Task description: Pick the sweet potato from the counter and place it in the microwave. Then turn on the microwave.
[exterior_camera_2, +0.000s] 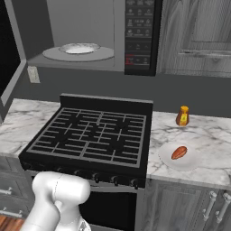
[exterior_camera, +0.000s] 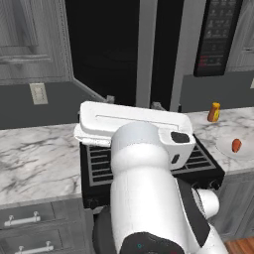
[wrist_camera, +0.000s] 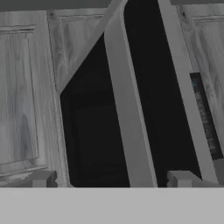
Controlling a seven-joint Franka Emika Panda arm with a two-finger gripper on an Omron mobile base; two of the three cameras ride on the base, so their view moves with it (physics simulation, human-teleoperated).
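- The sweet potato (exterior_camera_2: pixel 179 152) lies on a small white plate (exterior_camera_2: pixel 191 162) at the lower right of the right base view; in the left base view it sits at the right edge, mid-height.
- That plate rests on the counter (exterior_camera_2: pixel 212 135), right of the stovetop (exterior_camera_2: pixel 90 135).
- An orange bottle (exterior_camera_2: pixel 182 116) with a yellow cap stands upright on the same counter, near the plate and behind it, not touching it.
- The microwave (exterior_camera_2: pixel 90 34) occupies the top of the right base view, above the stovetop. Its door (exterior_camera_2: pixel 9 49) stands open at the upper left edge of that frame.
- Inside the microwave cavity, a white round plate (exterior_camera_2: pixel 79 48) sits on the turntable.
- The microwave's dark button panel (exterior_camera_2: pixel 139 36) is at top centre-right of the right base view.
- My gripper (wrist_camera: pixel 111 181) is open: the two finger tips (wrist_camera: pixel 41 179) rise far apart at the bottom of the hand view, with nothing between them.
- In the hand view, my gripper faces the black glass door and its grey frame, well apart from the sweet potato.
- My white arm (exterior_camera: pixel 144 188) fills the lower centre of the left base view.
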